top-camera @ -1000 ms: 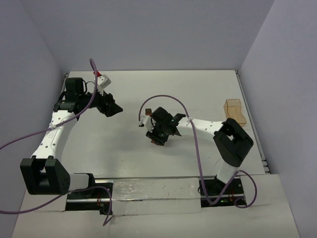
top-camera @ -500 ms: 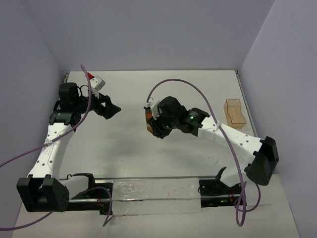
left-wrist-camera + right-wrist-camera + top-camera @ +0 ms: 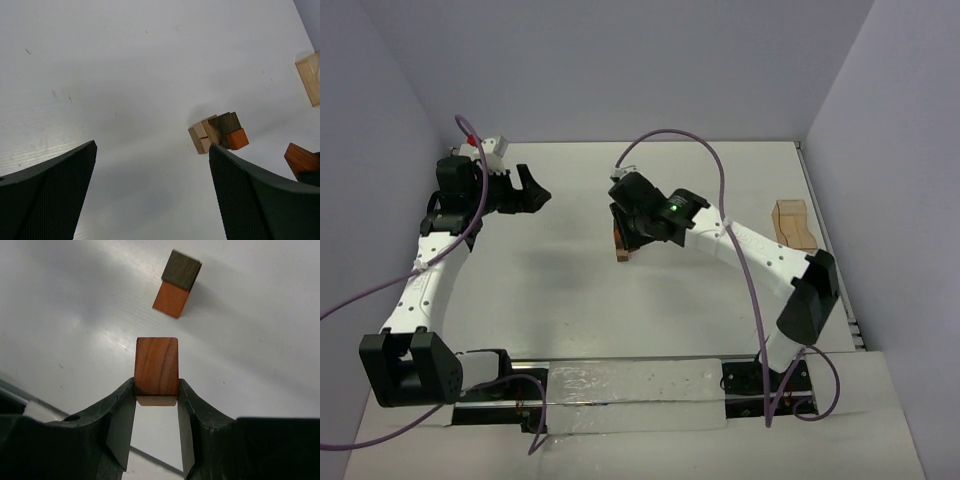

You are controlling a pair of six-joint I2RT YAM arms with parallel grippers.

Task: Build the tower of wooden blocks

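Right gripper [image 3: 156, 390] half-closed, clamping reddish block [image 3: 156, 365]. Wood block tower [image 3: 176, 284] just ahead, middle of desk [image 3: 570, 300]. Centre block over top, lower square, release gently. Wooden box [image 3: 793, 225] at right edge, well apart. Left gripper [image 3: 530, 188] far-left, wide open, empty, off path.

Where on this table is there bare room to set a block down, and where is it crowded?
Bare table runs wide between the left claw and the wood block tower, and along the far edge. Crowded: beside the tower, where the right claw holds a reddish block close by; the wooden box takes the right edge.
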